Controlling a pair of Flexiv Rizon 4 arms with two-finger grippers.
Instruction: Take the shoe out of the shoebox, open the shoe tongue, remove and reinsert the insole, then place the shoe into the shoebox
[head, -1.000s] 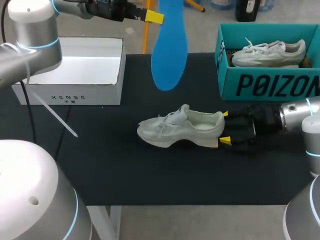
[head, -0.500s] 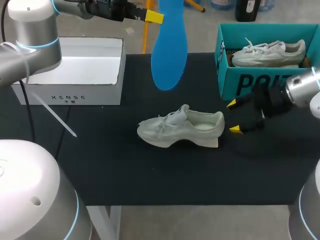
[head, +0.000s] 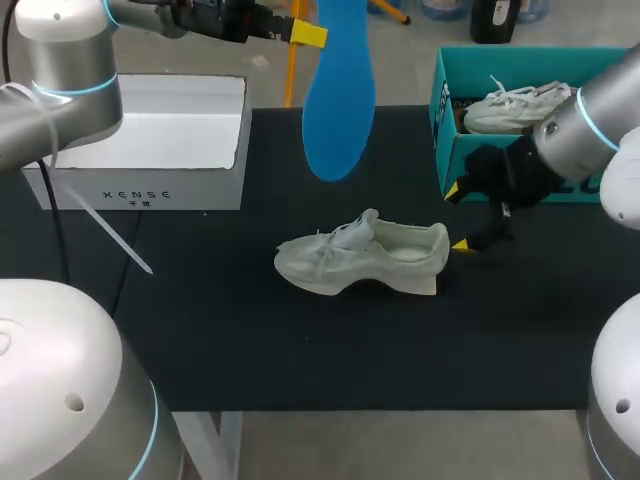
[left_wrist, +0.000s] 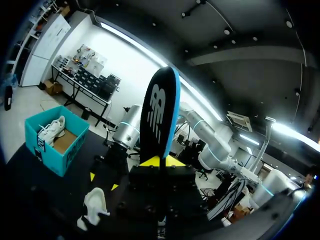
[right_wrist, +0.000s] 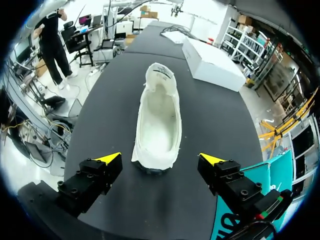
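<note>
Shoe (head: 365, 258): on its sole, mid desk (head: 220, 330), no insole inside.
Right jaws: open, empty, just drawn back from the heel.
Shoebox (head: 452, 140): far right, holds second shoe (head: 510, 105).
Insole (head: 338, 90): blue, clamped in left jaws, hanging beyond; reinsertion looks next.

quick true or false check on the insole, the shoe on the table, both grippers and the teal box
1. The left gripper has its jaws shut on the blue insole. True.
2. The right gripper has its jaws shut on the shoe's heel. False: they are open, apart from the pale shoe.
3. The teal shoebox is empty. False: a white sneaker lies in it.
4. The pale shoe stands on the black table, outside the shoebox. True.
</note>
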